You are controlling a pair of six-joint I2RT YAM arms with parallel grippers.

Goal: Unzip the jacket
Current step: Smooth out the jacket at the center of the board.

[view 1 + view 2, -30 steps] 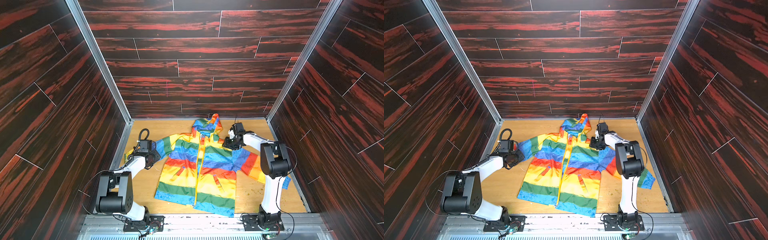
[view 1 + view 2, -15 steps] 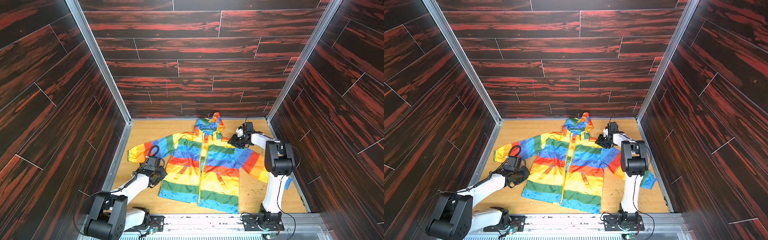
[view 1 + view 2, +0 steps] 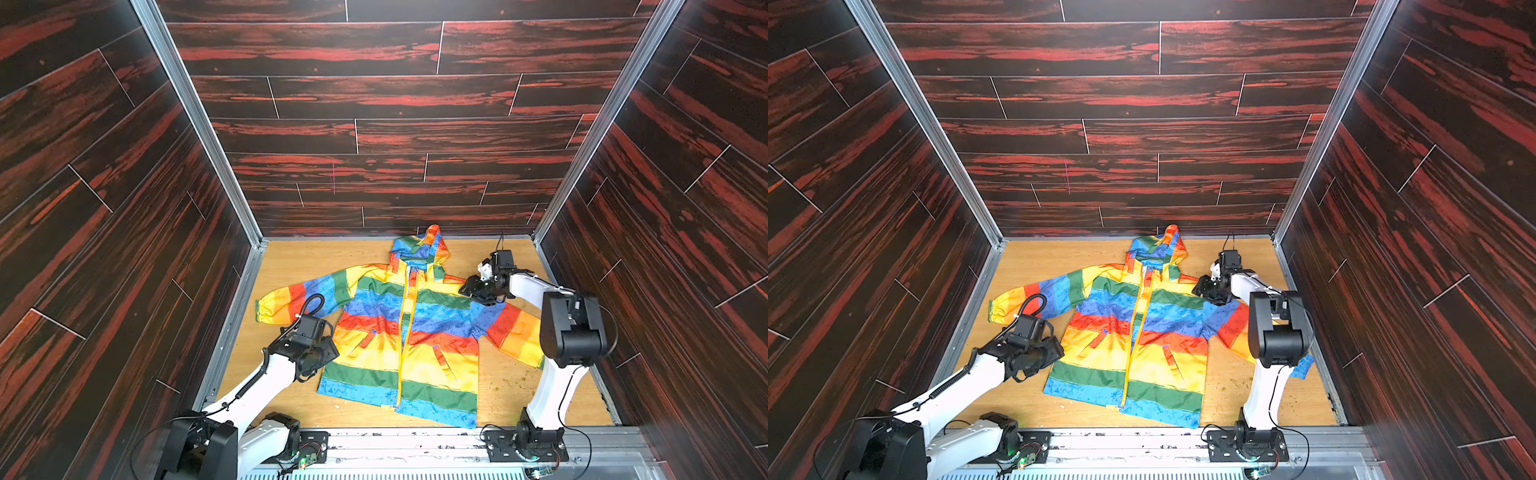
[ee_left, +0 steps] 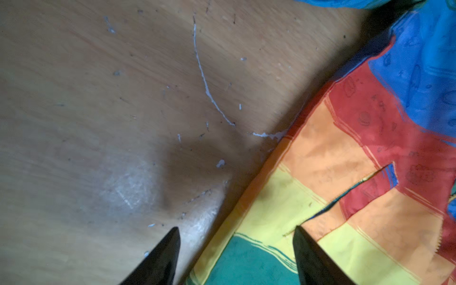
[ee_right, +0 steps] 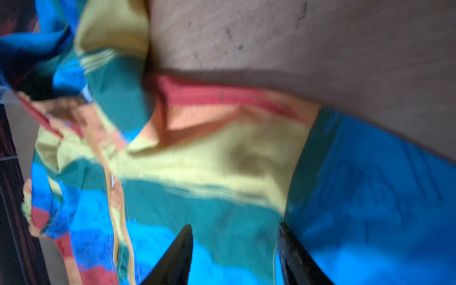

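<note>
I am poising left gripper open at the jacket's left edge, right gripper open over its right shoulder, likely to pin it

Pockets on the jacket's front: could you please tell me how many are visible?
2. One pocket slants on the jacket to the robot's left of the zipper; the other slants to its right. Any on the underside would be hidden.
</note>
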